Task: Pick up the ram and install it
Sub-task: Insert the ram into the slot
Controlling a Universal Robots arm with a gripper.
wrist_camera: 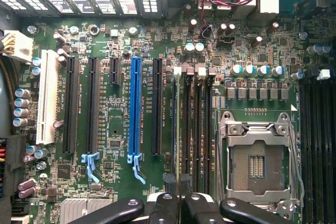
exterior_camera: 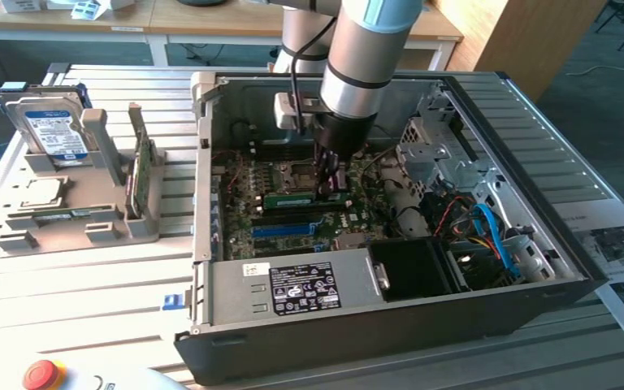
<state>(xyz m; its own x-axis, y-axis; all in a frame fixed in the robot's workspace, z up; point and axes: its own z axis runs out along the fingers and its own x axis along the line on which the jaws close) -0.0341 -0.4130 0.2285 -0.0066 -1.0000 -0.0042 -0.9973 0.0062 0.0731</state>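
Inside the computer case (exterior_camera: 399, 321), fingers (exterior_camera: 331, 175) pinching the ram (exterior_camera: 296, 197) above motherboard (exterior_camera: 249, 213)

green ram (exterior_camera: 290, 197), green motherboard (wrist_camera: 116, 109), bright-blue slot (wrist_camera: 135, 108), white slot (wrist_camera: 46, 98)

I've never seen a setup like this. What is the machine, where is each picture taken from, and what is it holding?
The machine is a robot arm with a gripper at its end. The exterior view looks from off the arm at an open computer case on a slatted table; a holder on that view's left carries a hard drive. The wrist view rides on the arm, facing the motherboard. The gripper is shut on the ram, a thin green stick, over the memory slots.
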